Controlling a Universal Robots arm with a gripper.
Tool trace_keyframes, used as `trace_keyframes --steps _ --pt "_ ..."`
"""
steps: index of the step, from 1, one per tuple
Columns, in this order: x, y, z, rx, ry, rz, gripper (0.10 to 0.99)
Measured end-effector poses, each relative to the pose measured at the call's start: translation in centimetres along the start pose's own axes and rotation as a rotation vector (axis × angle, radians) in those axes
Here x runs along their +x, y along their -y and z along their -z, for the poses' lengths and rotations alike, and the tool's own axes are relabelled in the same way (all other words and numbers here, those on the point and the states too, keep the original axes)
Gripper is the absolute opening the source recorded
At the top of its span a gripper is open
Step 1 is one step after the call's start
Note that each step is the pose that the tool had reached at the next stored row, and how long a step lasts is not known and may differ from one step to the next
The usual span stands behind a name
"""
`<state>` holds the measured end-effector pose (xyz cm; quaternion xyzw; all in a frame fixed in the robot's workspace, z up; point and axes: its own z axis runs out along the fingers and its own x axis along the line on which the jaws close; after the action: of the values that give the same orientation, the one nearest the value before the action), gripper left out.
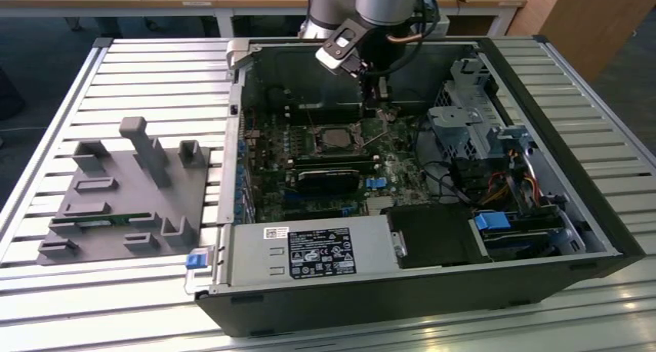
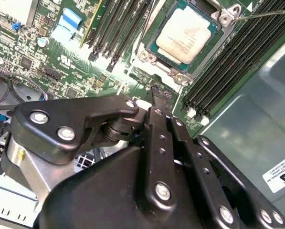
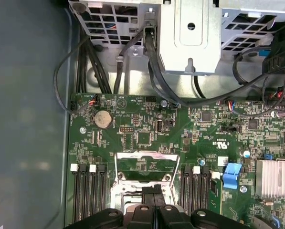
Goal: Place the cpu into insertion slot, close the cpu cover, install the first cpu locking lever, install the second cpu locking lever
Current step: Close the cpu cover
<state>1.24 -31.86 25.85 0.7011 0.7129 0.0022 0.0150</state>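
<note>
An open computer case (image 1: 410,302) lies on the slatted counter (image 1: 154,83). It holds the green motherboard (image 1: 272,202), a silver power supply (image 1: 307,252) at its 6 o'clock edge and a metal drive cage (image 1: 466,125) toward 2 o'clock. The cpu (image 2: 185,34) sits in its socket, silver top up, toward 7 o'clock from the gripper (image 1: 373,106) in the exterior view. The cpu cover (image 3: 144,155) stands raised, board showing through its centre. The jaws are pressed together with nothing visible between them, tips just beside the socket. A grey slotted holder (image 1: 123,198) at the case's 9 o'clock carries a green strip (image 1: 107,220).
</note>
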Motion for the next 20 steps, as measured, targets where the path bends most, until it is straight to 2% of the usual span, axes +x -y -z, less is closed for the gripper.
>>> trace_keyframes --steps 4,12,15,20 --pt "-0.01 -0.50 -0.03 0.000 -0.0024 0.000 0.110" --pt "0.00 -2.01 -0.27 0.005 -0.0041 0.000 0.110" --pt "0.00 -2.19 -0.30 0.006 -0.0074 0.000 0.110" --pt "0.00 -2.62 -0.31 0.007 -0.0075 0.000 0.110"
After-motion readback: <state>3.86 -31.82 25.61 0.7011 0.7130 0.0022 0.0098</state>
